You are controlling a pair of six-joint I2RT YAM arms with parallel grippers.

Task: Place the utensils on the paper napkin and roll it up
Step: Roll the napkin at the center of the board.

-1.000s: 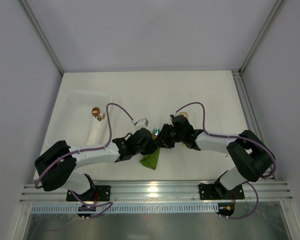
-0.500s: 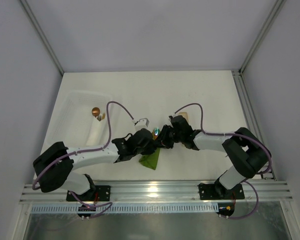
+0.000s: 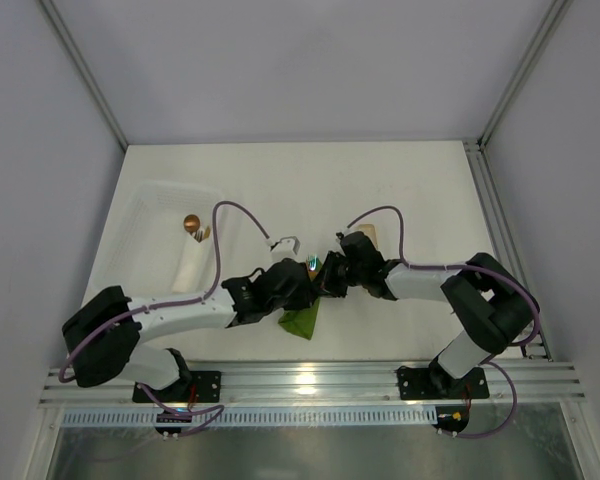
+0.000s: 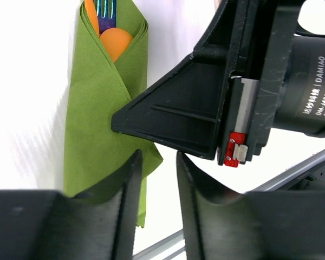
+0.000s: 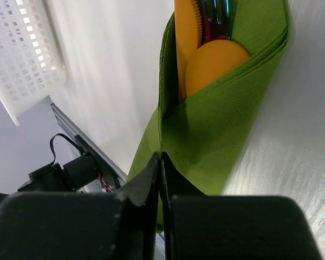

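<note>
While the left gripper [image 4: 158,160] has parted, the right gripper [image 5: 161,160] now pinches the paper napkin [image 4: 96,108].

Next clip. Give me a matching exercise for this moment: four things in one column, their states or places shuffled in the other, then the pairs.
Things:
1. paper napkin
2. right hand
3. left hand
4. plastic tray

States or places:
A. fingers parted, nothing between them
B. folded around the utensils
C. lying at the left of the overhead view
D. shut on the napkin's edge

Pairs: 1-B, 2-D, 3-A, 4-C
</note>
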